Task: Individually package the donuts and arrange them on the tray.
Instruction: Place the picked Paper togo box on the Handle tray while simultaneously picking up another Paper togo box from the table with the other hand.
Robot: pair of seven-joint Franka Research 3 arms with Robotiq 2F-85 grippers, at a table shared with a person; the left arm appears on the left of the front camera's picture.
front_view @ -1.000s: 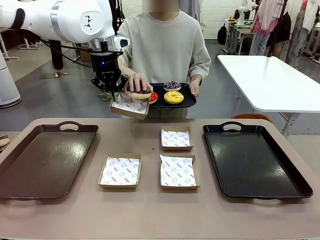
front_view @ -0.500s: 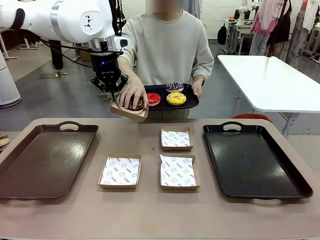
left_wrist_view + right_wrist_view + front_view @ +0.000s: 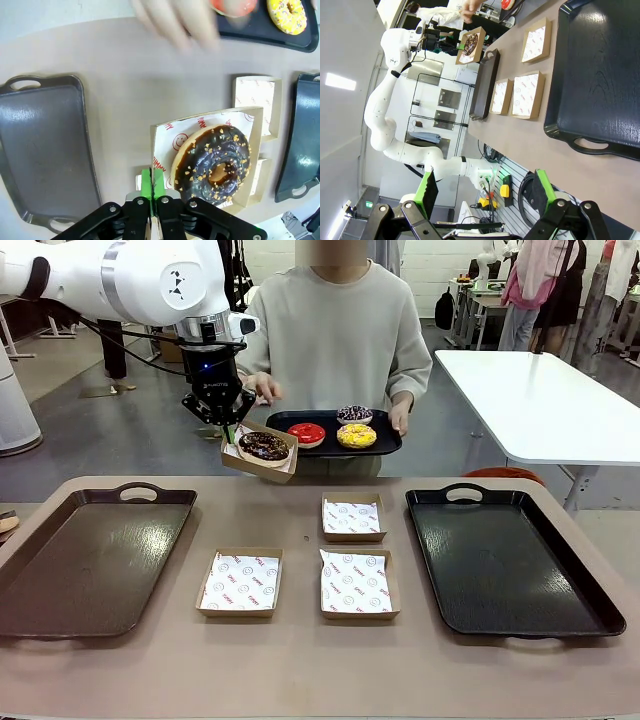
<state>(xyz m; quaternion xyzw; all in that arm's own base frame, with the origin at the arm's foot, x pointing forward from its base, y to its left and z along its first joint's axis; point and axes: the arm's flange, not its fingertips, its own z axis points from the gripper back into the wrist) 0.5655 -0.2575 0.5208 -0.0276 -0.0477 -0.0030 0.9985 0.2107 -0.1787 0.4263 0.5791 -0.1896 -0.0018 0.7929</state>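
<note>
My left gripper point(image 3: 228, 427) hangs above the table's far edge, shut on the rim of a paper-lined cardboard box point(image 3: 285, 466). A chocolate-glazed donut point(image 3: 264, 447) lies in that box. In the left wrist view the green pads point(image 3: 150, 184) pinch the box's edge point(image 3: 162, 137) beside the chocolate donut point(image 3: 217, 164). The person holds a small black tray point(image 3: 385, 445) carrying the red donut point(image 3: 306, 432), the yellow donut point(image 3: 356, 435) and the purple donut point(image 3: 354, 414). The person's hand point(image 3: 265, 390) is drawn back behind the box. My right gripper point(image 3: 485, 195) is open with nothing between its fingers.
On the table lie a brown tray point(image 3: 90, 560) at the left and a black tray point(image 3: 510, 560) at the right. Three open lined boxes sit between them point(image 3: 241, 581) point(image 3: 352, 517) point(image 3: 357, 582). A white table point(image 3: 540, 400) stands beyond, at the right.
The person's hand laid the chocolate donut in the box held by my left gripper, then pulled away. The small black tray shifted slightly right. Neither arm moved.
</note>
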